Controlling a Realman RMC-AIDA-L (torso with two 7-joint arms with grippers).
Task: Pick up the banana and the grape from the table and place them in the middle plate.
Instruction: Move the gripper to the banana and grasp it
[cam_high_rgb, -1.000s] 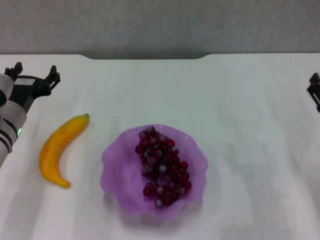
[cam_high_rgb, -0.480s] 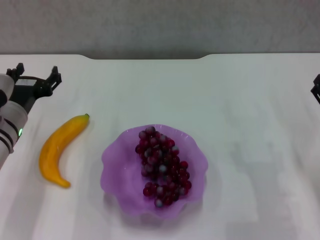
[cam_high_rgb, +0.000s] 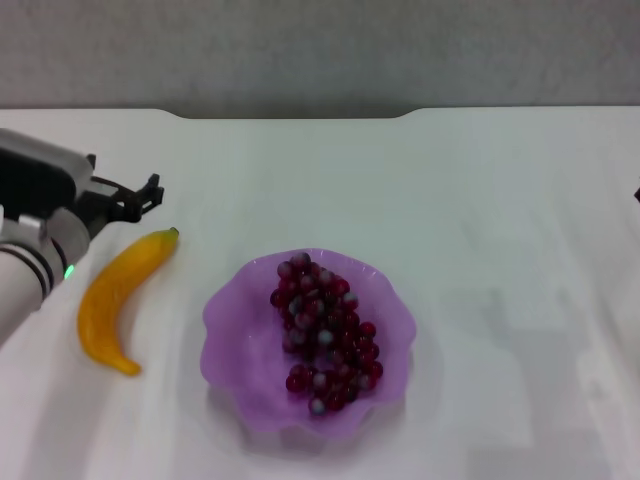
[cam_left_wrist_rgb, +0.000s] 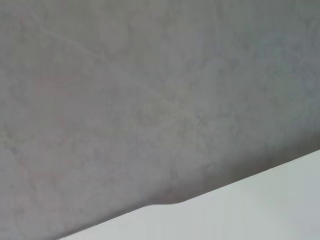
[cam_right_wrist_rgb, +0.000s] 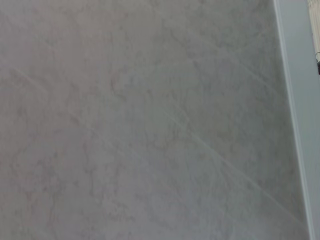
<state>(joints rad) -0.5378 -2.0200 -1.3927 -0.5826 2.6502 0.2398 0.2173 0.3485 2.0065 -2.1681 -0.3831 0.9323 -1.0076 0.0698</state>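
Observation:
The orange-yellow banana (cam_high_rgb: 115, 300) lies on the white table (cam_high_rgb: 500, 250), left of the middle plate (cam_high_rgb: 232, 340). That plate is translucent purple with a wavy rim. The grape (cam_high_rgb: 325, 335), a dark red-purple bunch, rests inside it. My left gripper (cam_high_rgb: 148, 196) hovers open just behind the banana's green stem tip, not touching it. Only a dark sliver of my right gripper (cam_high_rgb: 637, 194) shows at the far right edge of the head view, well away from the plate. Neither wrist view shows the fruit or the plate.
A grey wall (cam_high_rgb: 320, 50) stands behind the table's rounded far edge (cam_high_rgb: 290, 117). The left wrist view shows that wall (cam_left_wrist_rgb: 150, 90) and a strip of tabletop (cam_left_wrist_rgb: 260, 205). The right wrist view shows mostly grey wall (cam_right_wrist_rgb: 140, 120).
My left arm has swung right and nearer, bringing its gripper from the far left corner to just behind the banana's stem. The right gripper has slid almost out of the head view.

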